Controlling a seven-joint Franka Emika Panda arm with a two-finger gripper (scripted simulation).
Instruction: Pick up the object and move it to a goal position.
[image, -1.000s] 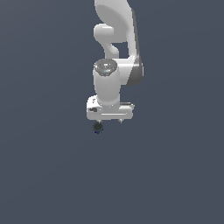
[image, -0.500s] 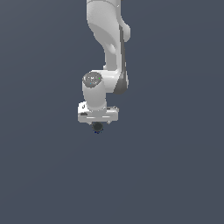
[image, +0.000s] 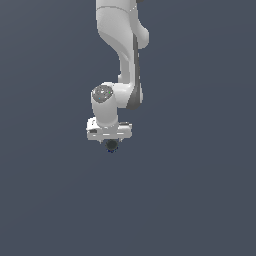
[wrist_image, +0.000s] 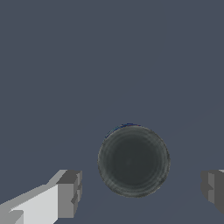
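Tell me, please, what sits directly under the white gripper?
A small dark can sits just below the gripper. In the wrist view it lies between the jaws, with gaps on both sides. Whatever is beneath the can is covered.

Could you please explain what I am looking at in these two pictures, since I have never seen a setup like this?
These are computer renders of a simulated robot, not photographs. The exterior view shows a white jointed robot arm reaching down from above against a plain grey-blue background. At its lower end is a white two-fingered gripper, and just beneath it sits a tiny dark, near-black round can.

The other picture comes from a camera on the arm's wrist, looking past the gripper. There the same dark can looks large and round, with a grey fingertip on either side. There is a visible gap between each fingertip and the can, so the gripper looks open rather than clamped. No other objects are visible.
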